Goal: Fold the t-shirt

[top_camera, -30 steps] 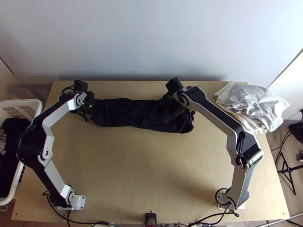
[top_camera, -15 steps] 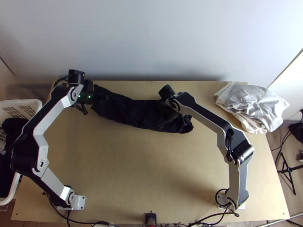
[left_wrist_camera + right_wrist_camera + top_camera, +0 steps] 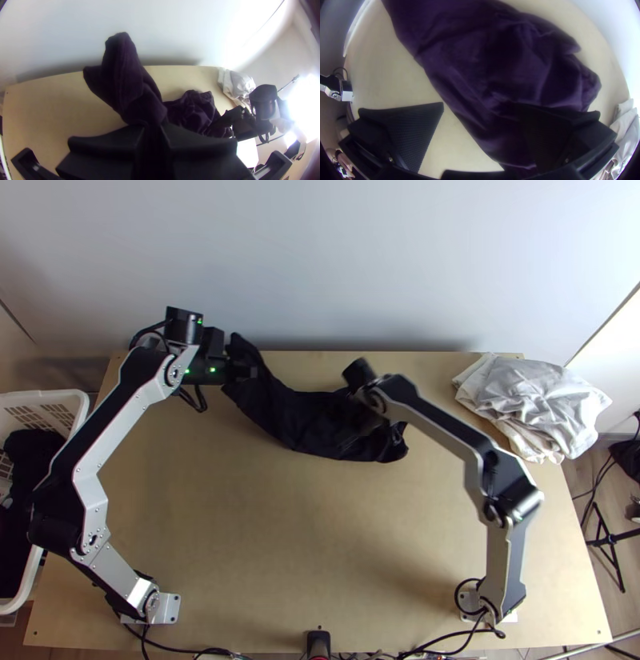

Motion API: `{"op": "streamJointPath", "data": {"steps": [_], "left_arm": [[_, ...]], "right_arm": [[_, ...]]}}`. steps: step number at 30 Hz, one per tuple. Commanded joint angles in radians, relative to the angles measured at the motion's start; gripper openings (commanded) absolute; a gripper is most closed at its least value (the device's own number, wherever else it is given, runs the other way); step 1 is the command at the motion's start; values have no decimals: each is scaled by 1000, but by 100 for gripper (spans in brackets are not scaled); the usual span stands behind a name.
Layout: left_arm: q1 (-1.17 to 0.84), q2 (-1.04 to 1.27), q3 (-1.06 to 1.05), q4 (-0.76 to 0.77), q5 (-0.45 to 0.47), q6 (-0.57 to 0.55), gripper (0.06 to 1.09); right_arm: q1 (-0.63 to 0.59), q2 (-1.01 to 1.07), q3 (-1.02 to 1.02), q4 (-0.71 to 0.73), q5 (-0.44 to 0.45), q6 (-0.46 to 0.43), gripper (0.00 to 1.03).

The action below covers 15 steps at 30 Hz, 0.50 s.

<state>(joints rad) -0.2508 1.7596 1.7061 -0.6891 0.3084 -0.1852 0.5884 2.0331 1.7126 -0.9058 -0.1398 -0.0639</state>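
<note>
My left gripper (image 3: 245, 370) is at the table's far left part, shut on one end of the dark t-shirt (image 3: 286, 416). That end is raised, and the rest slopes down to lie in a bunched strip on the table. In the left wrist view the t-shirt (image 3: 124, 80) sticks out beyond my left gripper (image 3: 154, 128), pinched between its fingers. Over the t-shirt's right part stands my right gripper (image 3: 352, 430). The right wrist view has the right gripper (image 3: 480, 106) wide open, one finger over the wrinkled t-shirt (image 3: 466, 63), the other over bare wood beside it.
A pile of white cloth (image 3: 536, 400) rests at the table's far right corner. Left of the table stands a white basket (image 3: 78, 412) with dark cloth inside. A wall (image 3: 320, 268) rises behind the far edge. Bare wood (image 3: 312, 540) lies between the arms.
My left gripper has moved farther up the picture and then to the right, lifting the t-shirt's left end with it. The right arm has come down slightly, while the t-shirt's right end stays put.
</note>
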Motion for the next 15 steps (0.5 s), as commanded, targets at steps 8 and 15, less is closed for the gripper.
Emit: {"op": "streamJointPath", "data": {"steps": [8, 15], "left_arm": [[-163, 95, 153, 77, 43, -79, 9], [-292, 161, 188, 192, 41, -106, 9]], "right_arm": [[-200, -320, 24, -163, -37, -17, 99], [-234, -459, -47, -223, -52, 15, 99]]}}
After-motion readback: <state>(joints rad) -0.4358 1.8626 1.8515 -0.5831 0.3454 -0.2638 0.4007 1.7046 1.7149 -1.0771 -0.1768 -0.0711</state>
